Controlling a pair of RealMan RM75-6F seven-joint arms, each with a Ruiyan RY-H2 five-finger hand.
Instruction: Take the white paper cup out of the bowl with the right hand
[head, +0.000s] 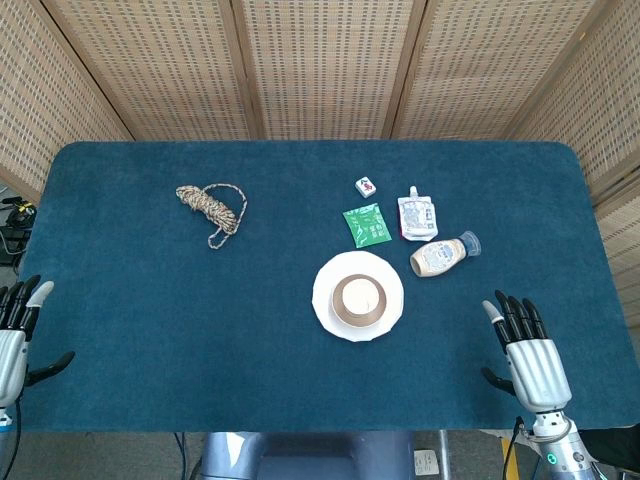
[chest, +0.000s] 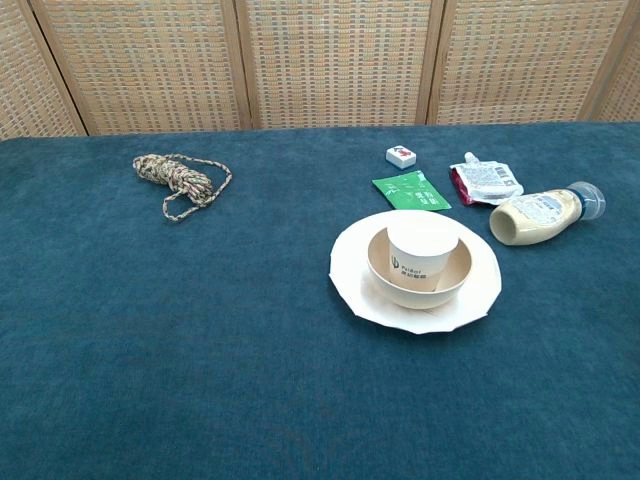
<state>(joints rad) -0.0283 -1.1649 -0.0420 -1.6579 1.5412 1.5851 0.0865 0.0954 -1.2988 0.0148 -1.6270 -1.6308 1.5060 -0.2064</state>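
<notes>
A white paper cup (chest: 422, 249) (head: 360, 296) stands upright inside a tan bowl (chest: 381, 272) (head: 340, 302), which sits on a white plate (chest: 349, 266) (head: 325, 292) right of the table's middle. My right hand (head: 527, 353) hovers above the table at the near right edge, fingers straight and apart, holding nothing, well right of the plate. At the near left edge my left hand (head: 14, 332) is also open and empty. Neither hand shows in the chest view.
Behind the plate lie a green packet (head: 367, 223), a small white tile (head: 366, 186), a white pouch (head: 417, 215) and a bottle (head: 443, 255) on its side. A coiled rope (head: 211, 206) lies at the far left. Blue cloth covers the table.
</notes>
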